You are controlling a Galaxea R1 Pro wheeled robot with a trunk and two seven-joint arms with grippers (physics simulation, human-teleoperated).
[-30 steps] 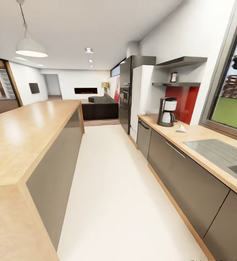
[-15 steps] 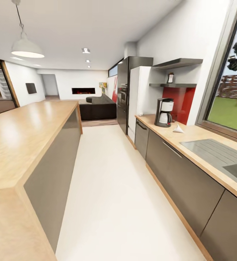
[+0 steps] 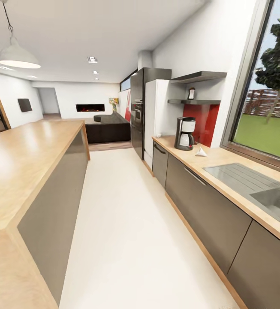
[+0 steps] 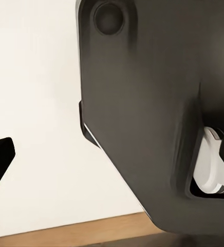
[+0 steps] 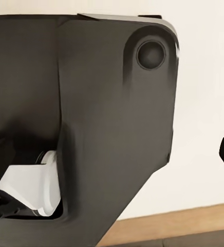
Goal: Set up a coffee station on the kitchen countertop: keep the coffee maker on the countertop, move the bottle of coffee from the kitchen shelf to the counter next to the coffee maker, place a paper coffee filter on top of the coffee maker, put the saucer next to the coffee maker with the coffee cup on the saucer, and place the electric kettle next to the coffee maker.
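We saw the coffee maker [image 3: 185, 133] and paper filter [image 3: 201, 152] on the tabletop [image 3: 225, 171] and the coffee jar [image 3: 191, 93] on the shelf [image 3: 193, 102], all far beyond either hand, each open and empty; we judged the jar rigid, smooth, best gripped at its waist.

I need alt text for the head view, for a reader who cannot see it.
A kitchen aisle: the light-wood countertop runs along the right, holding the black coffee maker and, beside it, the white paper coffee filter. The bottle of coffee stands on the kitchen shelf above; a wooden island is at left.
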